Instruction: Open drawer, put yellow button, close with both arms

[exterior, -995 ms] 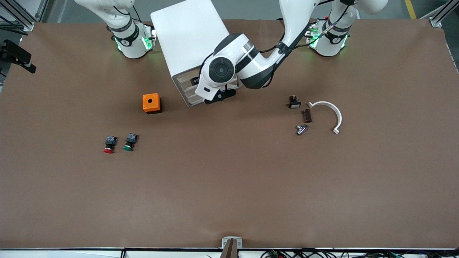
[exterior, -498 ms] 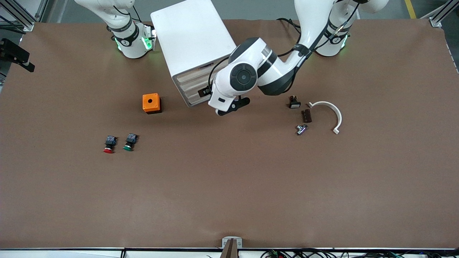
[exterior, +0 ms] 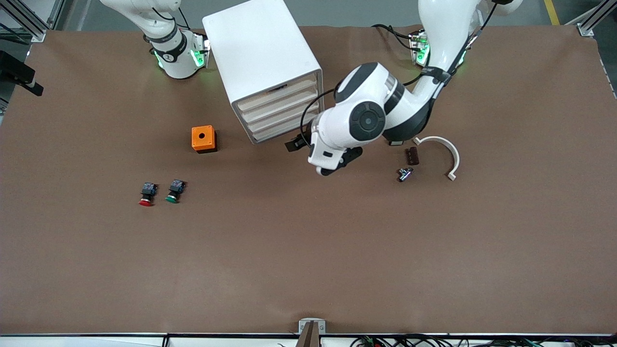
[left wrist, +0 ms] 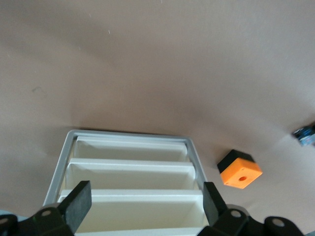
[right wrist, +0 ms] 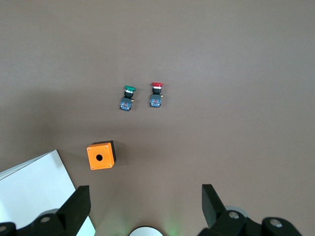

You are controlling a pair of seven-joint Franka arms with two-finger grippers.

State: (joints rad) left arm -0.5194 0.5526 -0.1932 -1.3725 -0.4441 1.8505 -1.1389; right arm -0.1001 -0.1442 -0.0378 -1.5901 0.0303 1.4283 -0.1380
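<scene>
Toward the robots' edge of the brown table (exterior: 308,250), near the right arm's base, stands a white boxy cabinet with rounded edges (exterior: 255,53). The drawer (exterior: 279,95), the uppermost of four shallow off-white trays, sits pushed in, its front level with the three below it. The yellow button cannot be made out for certain in any of the views, so its place cannot be told.

The left gripper (left wrist: 145,204) hangs well above the table in front of the drawer fronts, pointed at them and clear of them, its black fingers (left wrist: 76,204) spread wide with nothing between them. The right gripper (right wrist: 143,206) waits high over the table near its own base, its pincer likewise released and empty.

A small orange plastic box with a round hole on top (exterior: 203,138) sits beside the cabinet. Nearer to the front camera lie a red-capped push button (exterior: 146,193) and a green-capped push button (exterior: 174,191), just beside each other. Toward the left arm's end lie a white curved plastic strip (exterior: 441,154), a small dark brown block (exterior: 412,155) and a small metal fitting (exterior: 405,174).
</scene>
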